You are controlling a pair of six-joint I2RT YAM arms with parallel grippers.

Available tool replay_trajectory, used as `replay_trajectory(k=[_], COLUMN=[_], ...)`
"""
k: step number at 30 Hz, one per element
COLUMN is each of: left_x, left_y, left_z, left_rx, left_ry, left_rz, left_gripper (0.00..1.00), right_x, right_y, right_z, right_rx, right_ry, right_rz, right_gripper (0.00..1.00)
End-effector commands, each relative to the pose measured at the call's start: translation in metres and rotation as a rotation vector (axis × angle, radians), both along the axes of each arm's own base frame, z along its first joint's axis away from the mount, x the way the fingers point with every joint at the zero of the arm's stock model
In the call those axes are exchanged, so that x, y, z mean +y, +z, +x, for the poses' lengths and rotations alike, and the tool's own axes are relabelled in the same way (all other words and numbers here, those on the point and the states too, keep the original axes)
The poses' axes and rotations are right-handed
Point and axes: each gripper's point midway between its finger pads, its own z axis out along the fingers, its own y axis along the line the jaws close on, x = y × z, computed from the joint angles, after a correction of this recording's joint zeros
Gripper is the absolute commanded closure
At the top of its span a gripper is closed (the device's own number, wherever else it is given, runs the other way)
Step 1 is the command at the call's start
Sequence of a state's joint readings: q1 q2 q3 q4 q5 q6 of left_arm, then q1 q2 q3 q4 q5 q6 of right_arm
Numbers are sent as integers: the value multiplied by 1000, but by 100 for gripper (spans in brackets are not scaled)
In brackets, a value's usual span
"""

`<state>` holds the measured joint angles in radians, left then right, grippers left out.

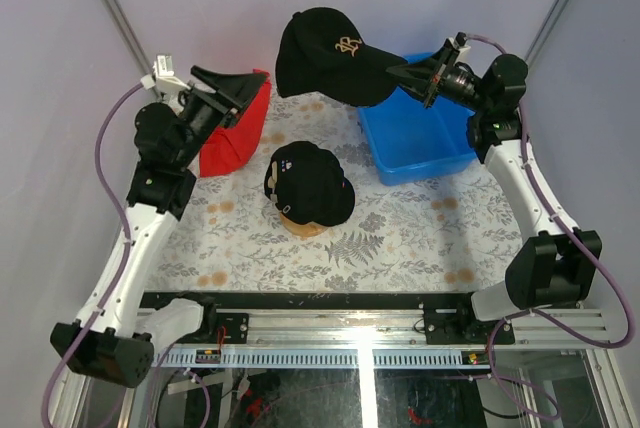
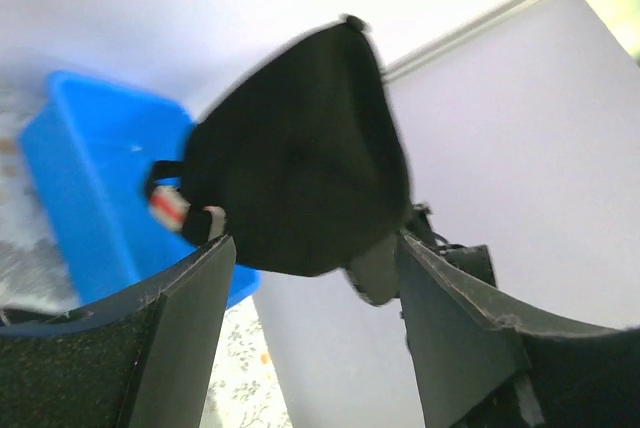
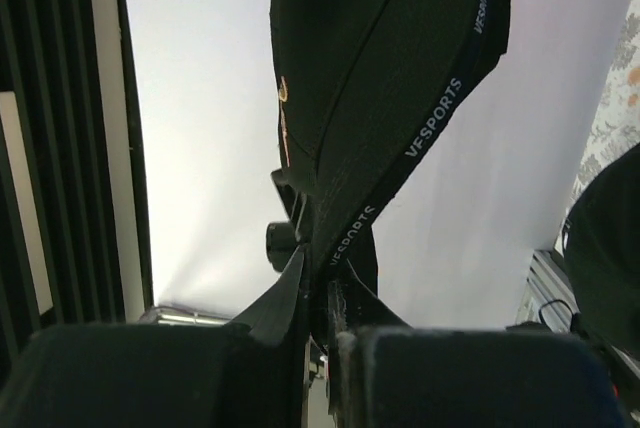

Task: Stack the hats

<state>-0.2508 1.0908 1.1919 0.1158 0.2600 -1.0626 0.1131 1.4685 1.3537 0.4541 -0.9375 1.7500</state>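
Right wrist shows black cap [image 3: 380, 78] clamped between jaws.

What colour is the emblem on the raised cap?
Gold emblem on black cap; top external view shows it best.

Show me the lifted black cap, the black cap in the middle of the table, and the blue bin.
Lifted black cap [image 1: 315, 43], top external view, crown beside the gold emblem.
Middle black cap [image 1: 315, 188], top external view, centre of its crown.
Blue bin [image 1: 425, 168], top external view, its near wall.
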Motion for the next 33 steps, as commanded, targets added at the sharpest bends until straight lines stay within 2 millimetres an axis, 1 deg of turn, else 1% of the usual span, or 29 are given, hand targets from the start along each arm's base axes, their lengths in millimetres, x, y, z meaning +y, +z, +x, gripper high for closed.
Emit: replay_trajectory(k=[1, 2, 6, 8, 12, 16, 17, 18, 19, 22, 25, 29, 33], left_x=[22, 27, 52, 62, 57, 51, 48, 45, 44, 41, 41, 45, 44], left_y=[-75, -88, -123, -145, -175, -191, -192, -193, -196, -203, -214, -239, -254], left_z=[-7, -10, -17, -19, -30, -40, -43, -46, -48, -55, -60, -69, -72], left_rx=[267, 300, 370, 416, 479, 512, 514, 516, 524, 541, 558, 610, 612], left_ry=[-32, -40, -55, -71, -143, -198, -227, -255, -271, -291, -294, -269, -265], left_rz=[6, -16, -113, -130, -134, -141, -142, -138, -131, -97, -43, 68, 144], left_gripper=[35, 35, 35, 35, 38, 38, 38, 38, 38, 38, 39, 41, 42], right_x=[7, 9, 19, 25, 40, 52, 53, 55, 56, 56, 56, 56, 55], right_y=[6, 4, -2, -8, -19, -36, -39, -47, -51, -59, -61, -61, -61], right_z=[-22, -23, -34, -37, -39, -41, -43, -39, -39, -39, -40, -42, -41], right_rx=[-127, -133, -162, -166, -167, -160, -155, -141, -136, -120, -116, -113, -109], right_ry=[96, 107, 181, 224, 298, 358, 372, 380, 394, 405, 407, 410, 409], right_rz=[-35, -36, -8, 7, 32, 51, 59, 70, 82, 106, 104, 102, 105], right_gripper=[100, 100, 100, 100, 100, 100, 100, 100, 100, 100, 100, 100, 100])
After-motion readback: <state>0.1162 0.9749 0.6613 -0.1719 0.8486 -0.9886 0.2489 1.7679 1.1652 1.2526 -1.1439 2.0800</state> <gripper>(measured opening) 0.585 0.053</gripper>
